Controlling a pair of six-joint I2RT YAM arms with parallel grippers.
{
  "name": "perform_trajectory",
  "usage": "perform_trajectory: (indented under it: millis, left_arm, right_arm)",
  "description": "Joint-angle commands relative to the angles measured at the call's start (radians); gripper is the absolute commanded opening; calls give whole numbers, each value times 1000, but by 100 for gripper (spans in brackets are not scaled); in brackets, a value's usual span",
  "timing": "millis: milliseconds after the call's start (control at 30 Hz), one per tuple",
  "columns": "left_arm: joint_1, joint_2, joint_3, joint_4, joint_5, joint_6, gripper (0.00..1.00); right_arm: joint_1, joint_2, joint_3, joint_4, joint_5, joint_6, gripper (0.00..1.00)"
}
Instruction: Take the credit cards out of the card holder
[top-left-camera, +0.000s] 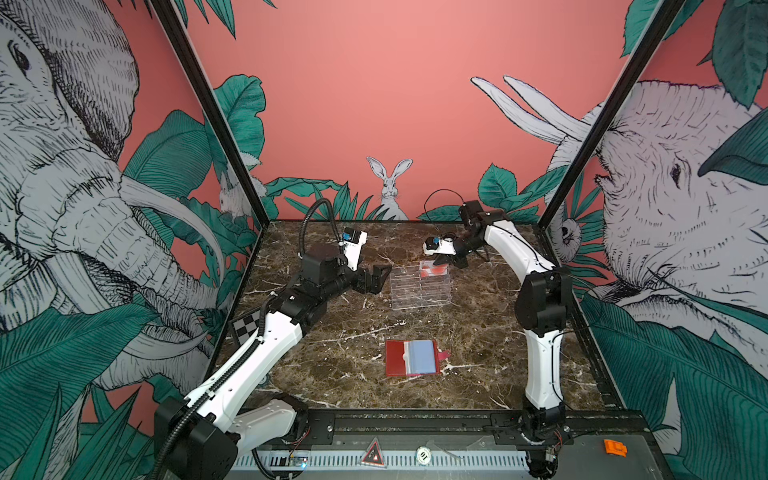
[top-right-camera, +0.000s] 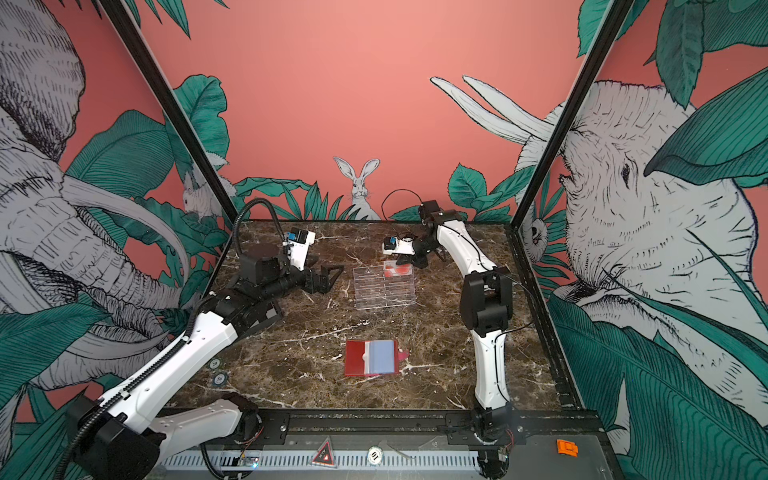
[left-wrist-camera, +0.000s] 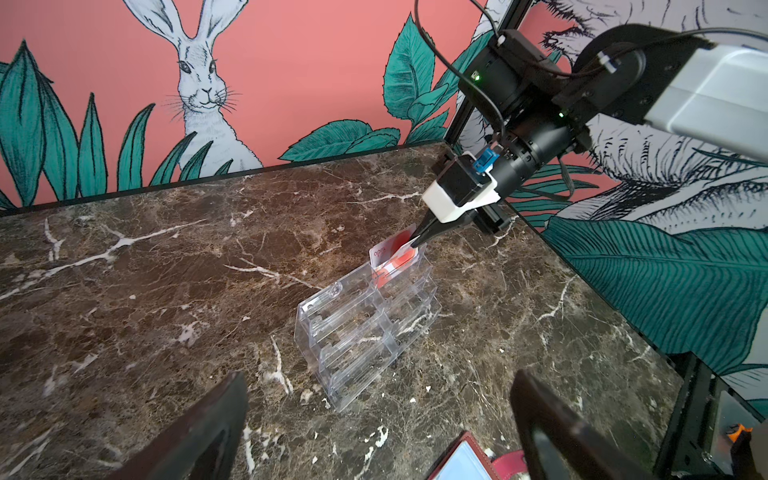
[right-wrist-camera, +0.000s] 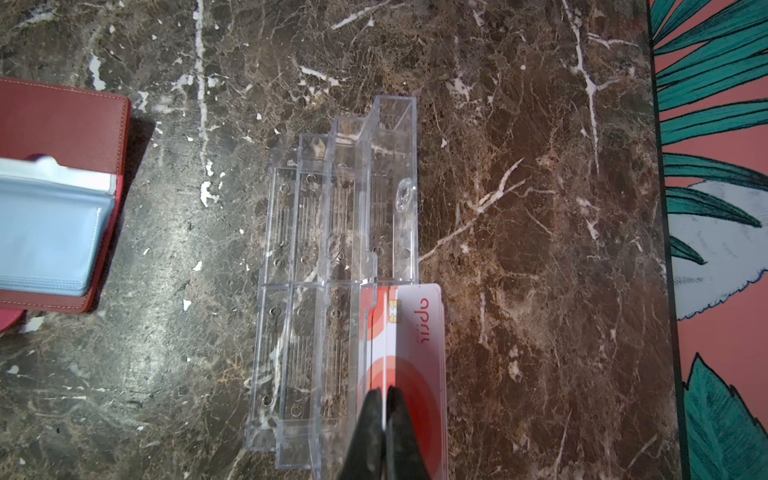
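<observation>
The card holder (top-left-camera: 395, 358) lies open and flat on the bench (top-left-camera: 332, 386), toward the front, well apart from both arms. Behind it stands a clear acrylic stand (top-left-camera: 415, 293). The left gripper (top-left-camera: 376, 279) hovers just beside that stand, jaws wide and empty. The right gripper (right-wrist-camera: 384, 401) is pinched on a white card (right-wrist-camera: 419, 332) with a red-orange circle, set into the rearmost tier. We judge the task nearly done: one card is out, and no card is seen left in the pale blue sleeves.
</observation>
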Motion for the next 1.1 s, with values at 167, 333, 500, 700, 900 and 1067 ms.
perform_trajectory:
  millis: [167, 333, 500, 700, 900, 1067]
  left_arm:
    - [5, -5, -25, 24, 23, -20, 99]
    - [6, 2, -25, 26, 39, -27, 99]
    - [5, 5, -25, 27, 41, -30, 99]
    - [5, 10, -27, 27, 50, -37, 99]
    - [5, 14, -30, 35, 61, -49, 99]
    - [5, 19, -30, 40, 82, -61, 99]
  right_arm:
    - [14, 44, 39, -46, 18, 2, 0]
    - [14, 45, 28, -47, 33, 2, 0]
    - [14, 47, 24, -47, 45, 9, 0]
    - [17, 46, 24, -32, 52, 33, 15]
    - [20, 35, 34, 1, 57, 78, 21]
    - [22, 3, 27, 38, 70, 110, 26]
